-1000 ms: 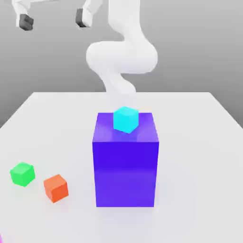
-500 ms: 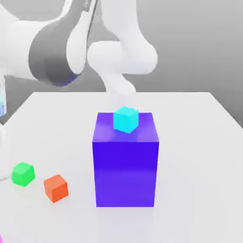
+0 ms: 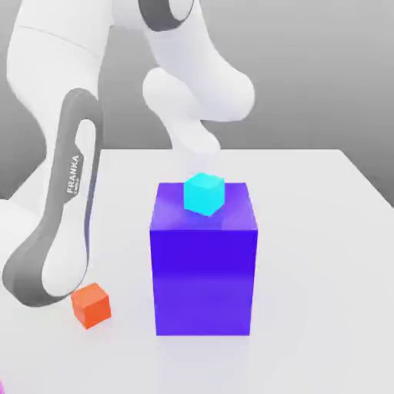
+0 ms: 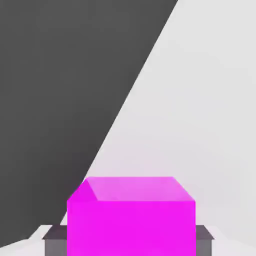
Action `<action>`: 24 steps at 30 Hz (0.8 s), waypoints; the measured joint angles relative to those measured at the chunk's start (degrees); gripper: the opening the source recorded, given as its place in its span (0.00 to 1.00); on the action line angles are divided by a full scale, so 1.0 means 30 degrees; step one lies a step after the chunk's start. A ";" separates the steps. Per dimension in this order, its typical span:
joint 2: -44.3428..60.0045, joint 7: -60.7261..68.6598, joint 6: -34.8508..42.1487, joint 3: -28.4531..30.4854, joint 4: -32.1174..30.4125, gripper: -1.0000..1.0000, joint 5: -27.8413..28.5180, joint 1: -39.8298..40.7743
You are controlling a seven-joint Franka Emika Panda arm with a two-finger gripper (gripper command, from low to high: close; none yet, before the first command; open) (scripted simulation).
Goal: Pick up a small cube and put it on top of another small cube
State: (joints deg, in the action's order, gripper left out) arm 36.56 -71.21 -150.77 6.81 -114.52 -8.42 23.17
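Fingers (image 4: 204,241): closed on the magenta cube (image 4: 131,227) — one pad flat against each of two opposite faces, likely for an even grip.
Magenta cube: between the pads, near the table's (image 3: 315,269) edge; smooth, flat-sided.
Cyan cube (image 3: 204,194): raised on the glossy blue block (image 3: 203,281).
Orange cube (image 3: 91,306): on the matt-looking white table — perhaps a stacking base.

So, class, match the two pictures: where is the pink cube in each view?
Exterior view: a pink sliver at the very edge, in the near corner on the exterior view's left; by its colour, likely the cube.
Hand view: the cube sits between the tool's two fingers, a finger against either side.
Shared landmark: the white table.
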 joint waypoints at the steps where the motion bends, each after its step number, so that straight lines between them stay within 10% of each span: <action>1: 0.0297 0.0026 -0.0207 -0.0045 0.0073 0.00 -0.0048 0.0038; 24: -1.2205 -0.3703 -0.0549 0.4872 -1.2617 0.00 0.2980 0.2327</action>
State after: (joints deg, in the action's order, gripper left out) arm -0.06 -82.32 -152.41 21.43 -152.37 0.52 30.16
